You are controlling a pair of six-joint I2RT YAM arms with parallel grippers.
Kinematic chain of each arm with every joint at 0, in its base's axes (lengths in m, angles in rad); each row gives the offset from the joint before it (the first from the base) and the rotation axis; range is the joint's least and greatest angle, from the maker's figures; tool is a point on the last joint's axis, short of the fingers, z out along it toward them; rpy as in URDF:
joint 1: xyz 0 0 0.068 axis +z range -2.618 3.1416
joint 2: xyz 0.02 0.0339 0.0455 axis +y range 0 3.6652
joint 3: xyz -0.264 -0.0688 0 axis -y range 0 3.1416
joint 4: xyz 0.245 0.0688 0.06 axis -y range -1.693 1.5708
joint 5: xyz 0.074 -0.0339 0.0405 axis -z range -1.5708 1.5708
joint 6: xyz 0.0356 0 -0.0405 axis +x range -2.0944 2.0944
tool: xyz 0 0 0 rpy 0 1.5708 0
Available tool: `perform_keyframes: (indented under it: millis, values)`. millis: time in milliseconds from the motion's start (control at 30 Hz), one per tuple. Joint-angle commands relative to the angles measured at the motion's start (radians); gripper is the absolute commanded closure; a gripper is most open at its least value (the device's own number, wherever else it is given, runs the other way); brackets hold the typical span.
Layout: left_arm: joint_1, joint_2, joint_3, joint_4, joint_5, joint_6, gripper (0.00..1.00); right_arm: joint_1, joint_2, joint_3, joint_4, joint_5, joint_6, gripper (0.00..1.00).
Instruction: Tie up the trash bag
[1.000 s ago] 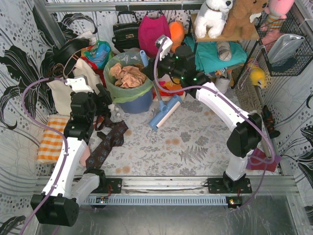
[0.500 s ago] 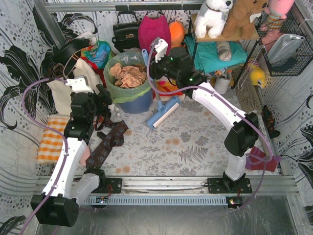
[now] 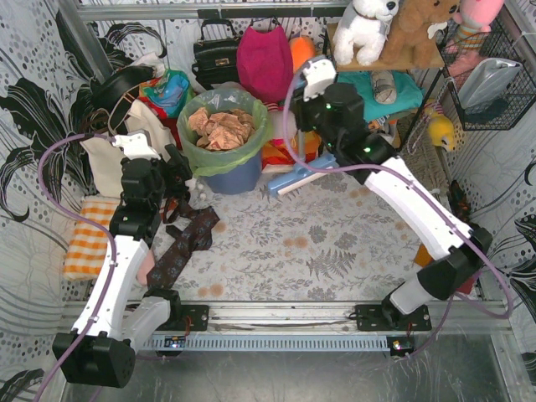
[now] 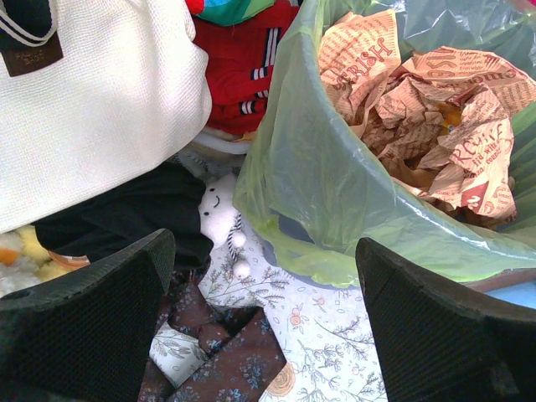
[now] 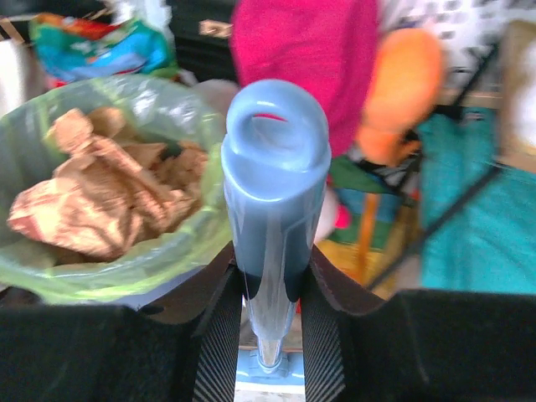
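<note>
Bright even light, soft shadows — right wrist view blurred

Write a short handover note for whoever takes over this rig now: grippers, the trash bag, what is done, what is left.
Left gripper: open, empty, close beside the trash bag.
Right gripper: shut on the blue squeegee handle, to the right of the bag.
Trash bag: mouth open, folded over the rim of the blue-grey bin, crumpled brown paper inside.
Done: nothing on the bag itself; it is not tied.
Left: probably put the squeegee aside, then gather the bag's mouth and tie it.
</note>
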Motion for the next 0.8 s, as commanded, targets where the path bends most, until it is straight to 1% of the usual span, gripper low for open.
perform_keyframes:
  millis: [0,167,267,400,600,767]
  values:
    - [0.008,-0.016,-0.002,0.040,-0.017,0.021,0.02,-0.054,-0.108,-0.009,-0.024,0.199,-0.023,1.00]
    - [0.008,-0.018,-0.002,0.040,-0.022,0.024,0.02,-0.255,-0.156,-0.036,-0.089,0.088,0.086,1.00]
    - [0.008,-0.018,-0.004,0.040,-0.024,0.025,0.02,-0.378,-0.171,-0.060,-0.092,0.030,0.113,1.00]
    - [0.008,-0.022,-0.009,0.044,-0.013,0.031,0.02,-0.530,-0.163,-0.066,-0.085,-0.104,0.151,1.00]
    - [0.008,-0.023,-0.009,0.043,-0.012,0.036,0.02,-0.661,-0.101,-0.063,-0.047,-0.172,0.161,1.00]
    - [0.007,-0.029,-0.012,0.041,-0.019,0.038,0.02,-0.731,-0.024,-0.045,-0.031,-0.212,0.182,1.00]
